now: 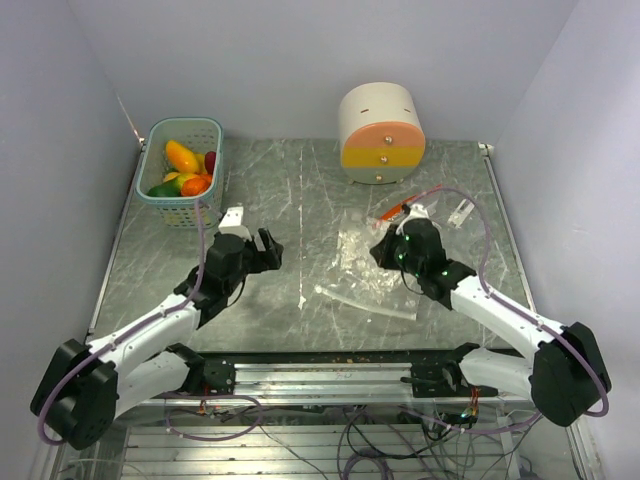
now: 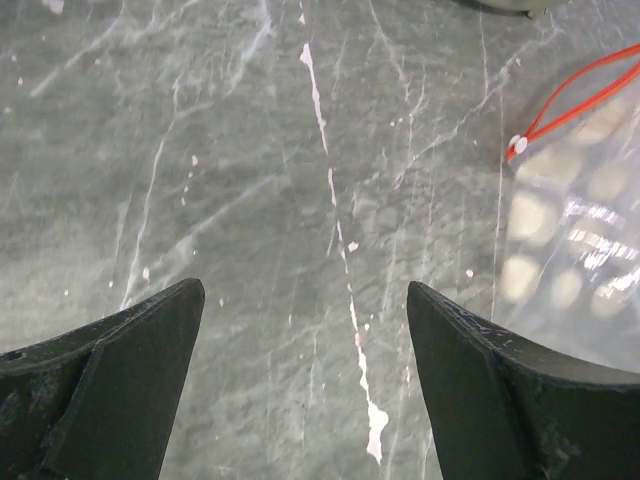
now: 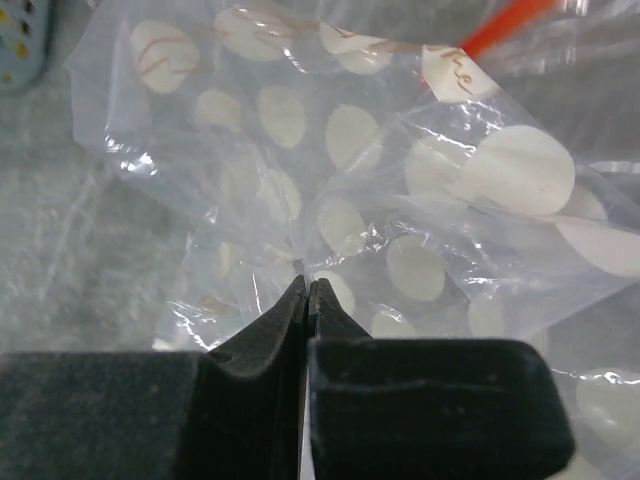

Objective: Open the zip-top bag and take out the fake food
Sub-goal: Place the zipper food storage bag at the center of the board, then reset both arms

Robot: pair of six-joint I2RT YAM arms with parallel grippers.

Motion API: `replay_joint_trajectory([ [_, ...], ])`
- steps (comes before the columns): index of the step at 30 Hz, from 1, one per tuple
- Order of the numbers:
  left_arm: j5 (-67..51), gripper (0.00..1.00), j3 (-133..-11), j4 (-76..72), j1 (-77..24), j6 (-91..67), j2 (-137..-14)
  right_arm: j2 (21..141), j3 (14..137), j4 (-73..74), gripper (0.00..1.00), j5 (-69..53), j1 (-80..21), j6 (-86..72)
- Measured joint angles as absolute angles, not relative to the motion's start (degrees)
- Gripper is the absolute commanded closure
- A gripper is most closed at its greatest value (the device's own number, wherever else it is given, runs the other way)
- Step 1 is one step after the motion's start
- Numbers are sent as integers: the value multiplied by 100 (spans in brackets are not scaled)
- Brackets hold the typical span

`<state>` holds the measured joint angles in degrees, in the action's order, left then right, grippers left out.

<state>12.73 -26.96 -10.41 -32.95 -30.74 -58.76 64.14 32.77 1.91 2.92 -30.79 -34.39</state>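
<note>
The grey marbled bench [image 1: 300,190] fills the overhead view. A cream-and-orange round container [image 1: 382,133] stands at its upper middle. The clear zip-top bag [image 1: 365,255] lies crumpled right of centre. A pale blue basket [image 1: 180,210] in the upper left holds the fake food [image 1: 185,170]. The left fingers [image 2: 130,380] are spread wide over bare bench, left of centre. The right fingers [image 3: 420,400] are closed, pinching the bag's film.

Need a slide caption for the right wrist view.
Right fingers shut, pinching the clear, white-dotted zip-top bag at its crumpled film.
</note>
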Motion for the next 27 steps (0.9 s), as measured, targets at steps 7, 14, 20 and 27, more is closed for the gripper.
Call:
replay_joint_trajectory([
  [7,1280,6,-2226,-897,-3317,-3284,-5087,6853,4377,484,72,628,-2849,-3205],
  [14,1476,3,-2097,-427,-3323,-3304,-4751,6980,4810,744,13,1201,-2703,-2956],
  [20,1769,2,-2097,-89,-3321,-3308,-4539,5957,4206,733,0,1396,-2722,-2768],
  [27,1929,3,-2099,36,-3321,-3306,-4692,4807,3116,683,0,1765,-2722,-2724],
])
